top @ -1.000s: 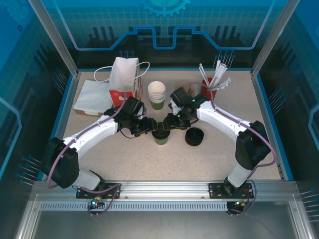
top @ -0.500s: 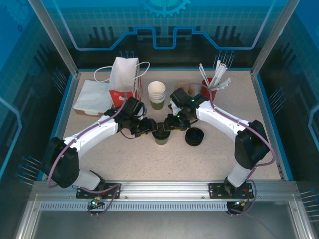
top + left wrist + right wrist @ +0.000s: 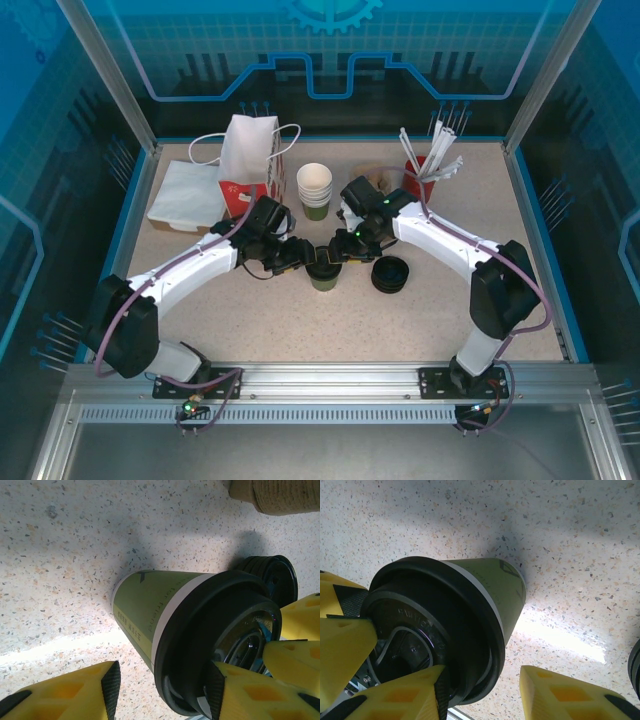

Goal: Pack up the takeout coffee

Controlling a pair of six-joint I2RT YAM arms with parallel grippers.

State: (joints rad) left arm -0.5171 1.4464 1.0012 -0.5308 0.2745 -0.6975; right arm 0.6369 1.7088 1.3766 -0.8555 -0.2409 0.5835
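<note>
The takeout coffee [image 3: 324, 273] stands upright mid-table, a green and cream paper cup under a black lid. In the left wrist view the cup [image 3: 145, 605] lies between my left gripper [image 3: 164, 685] jaws: one pad rests on the lid top and the other finger [image 3: 75, 692] stands clear of the rim. My right gripper [image 3: 482, 685] straddles the opposite rim of the cup [image 3: 490, 587] the same way, with its outer finger [image 3: 560, 695] apart from the lid. From above, the left gripper [image 3: 298, 258] and right gripper [image 3: 340, 247] meet over the lid. Both are open.
A loose stack of black lids [image 3: 390, 274] sits right of the cup. Behind are lidless cups [image 3: 314, 187], a white and red paper bag [image 3: 248, 155], flat white bags [image 3: 185, 195], a red holder of straws [image 3: 425, 175] and brown cardboard [image 3: 285, 495].
Both grippers' jaws have narrowed a little around the lid. The arms and the cup have hardly moved.
</note>
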